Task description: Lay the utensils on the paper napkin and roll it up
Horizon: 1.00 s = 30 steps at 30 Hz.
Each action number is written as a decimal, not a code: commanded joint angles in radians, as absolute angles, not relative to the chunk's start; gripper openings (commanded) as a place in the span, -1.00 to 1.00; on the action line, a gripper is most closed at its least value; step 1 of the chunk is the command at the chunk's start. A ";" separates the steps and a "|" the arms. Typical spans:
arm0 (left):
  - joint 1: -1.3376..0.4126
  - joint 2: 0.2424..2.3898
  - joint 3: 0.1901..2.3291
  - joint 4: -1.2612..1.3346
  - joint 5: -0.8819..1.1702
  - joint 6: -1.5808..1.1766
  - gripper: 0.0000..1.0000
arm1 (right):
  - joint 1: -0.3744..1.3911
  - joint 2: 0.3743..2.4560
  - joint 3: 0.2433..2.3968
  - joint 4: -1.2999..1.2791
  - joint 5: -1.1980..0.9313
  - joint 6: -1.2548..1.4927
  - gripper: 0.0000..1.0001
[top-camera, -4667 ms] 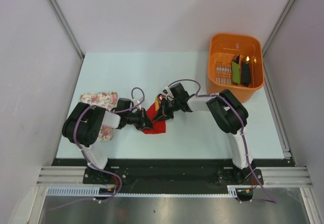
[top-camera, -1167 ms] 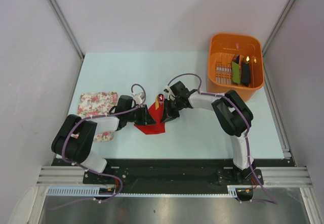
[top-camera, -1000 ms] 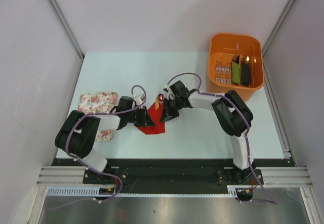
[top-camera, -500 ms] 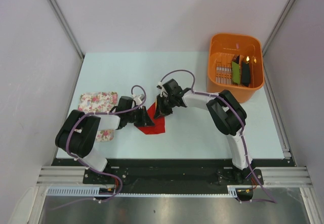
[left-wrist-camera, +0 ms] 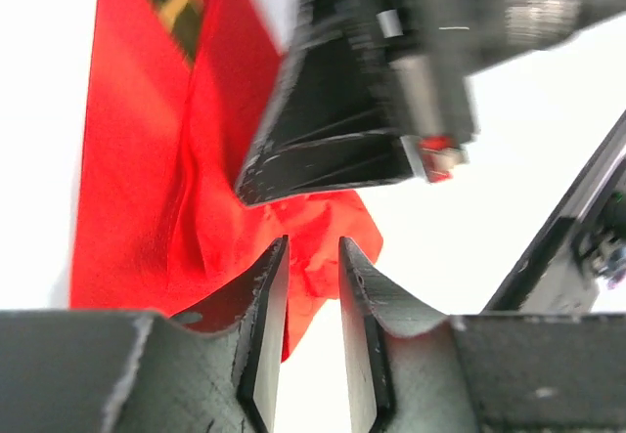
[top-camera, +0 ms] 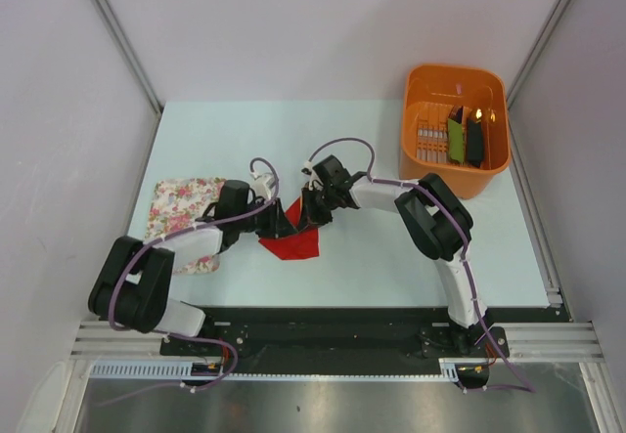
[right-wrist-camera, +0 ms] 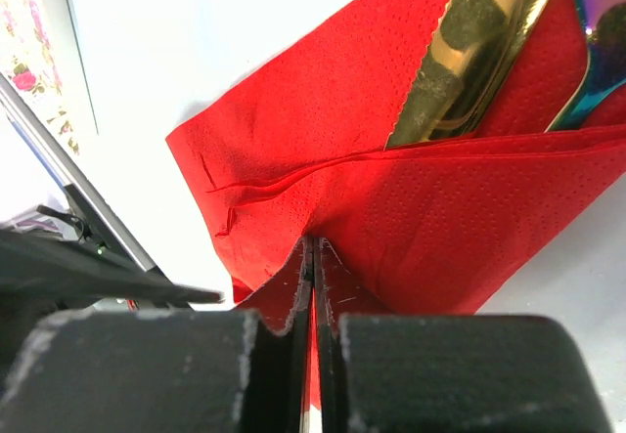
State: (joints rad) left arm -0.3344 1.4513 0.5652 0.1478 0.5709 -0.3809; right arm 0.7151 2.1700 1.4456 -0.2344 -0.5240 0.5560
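Napkin (right-wrist-camera: 323, 110) (red) in right gripper (right-wrist-camera: 313, 245)

Lab test cell: white panel walls (top-camera: 293, 22), alu frame rails (top-camera: 333, 337).

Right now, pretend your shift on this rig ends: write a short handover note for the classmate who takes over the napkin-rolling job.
Right gripper: shut, pinching a fold of the paper napkin.
Left gripper: jaws narrowly apart at the napkin's crumpled edge; grip unclear.
Utensils: lying on the napkin, partly under the folded flap.
Done: utensils placed, first flap folded over them.
Left: roll the napkin up into a narrow roll.
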 commanded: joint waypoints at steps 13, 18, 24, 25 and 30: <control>-0.489 1.294 0.715 -0.339 0.617 0.822 -0.57 | 0.693 2.235 1.408 -0.216 -0.538 0.534 -1.00; -0.515 1.411 0.736 -0.264 0.555 0.825 -0.81 | 0.690 2.230 1.414 -0.224 -0.545 0.528 -1.00; -0.551 1.470 0.746 -0.201 0.520 0.798 -0.89 | 0.684 2.230 1.416 -0.230 -0.557 0.529 -1.00; -0.554 1.470 0.744 -0.186 0.515 0.793 -0.89 | 0.681 2.230 1.414 -0.230 -0.558 0.529 -1.00; -0.563 1.500 0.753 -0.167 0.499 0.785 -0.89 | 0.677 2.230 1.413 -0.229 -0.563 0.529 -1.00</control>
State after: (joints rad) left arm -0.5545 1.4784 0.7094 -0.2199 0.5133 0.7612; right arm 0.6842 2.1883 1.4334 -0.1921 -0.6147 0.5568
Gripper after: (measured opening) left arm 0.056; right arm 0.009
